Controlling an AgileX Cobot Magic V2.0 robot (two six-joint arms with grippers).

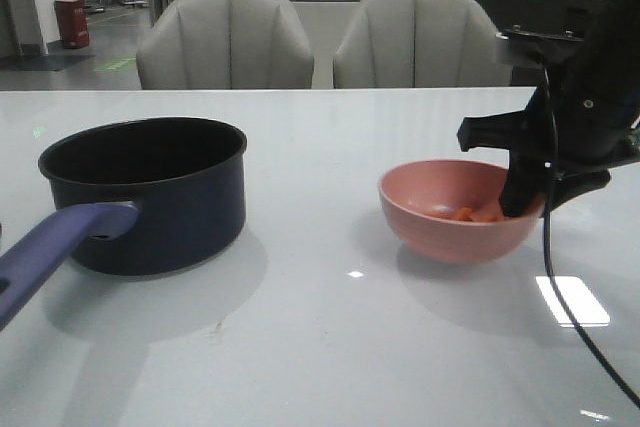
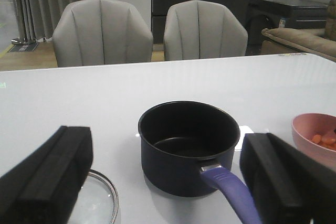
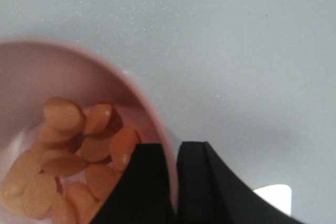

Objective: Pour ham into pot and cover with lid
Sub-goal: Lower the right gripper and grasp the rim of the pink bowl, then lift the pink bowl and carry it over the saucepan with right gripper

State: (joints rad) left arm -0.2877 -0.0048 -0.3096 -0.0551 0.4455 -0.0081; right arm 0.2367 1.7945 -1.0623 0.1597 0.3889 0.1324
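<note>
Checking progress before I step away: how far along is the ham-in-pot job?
Early. The right gripper is shut on the rim of the pink bowl, ham still inside. The pot is empty. The lid lies on the table beside it, under the open left gripper. Pouring and covering remain.

Right arm (image 1: 590,77): black housing throughout, angular and blocky in section, with a flat grey-edged plate at the top. One thin black cable (image 1: 549,247) hung from it in a long curve. Right gripper (image 3: 176,177): two matte black fingers, flat-faced with square tips. Left gripper (image 2: 168,182): two broad matte black pads (image 2: 50,174), rectangular, foam-like surface, slightly rounded edges.
</note>
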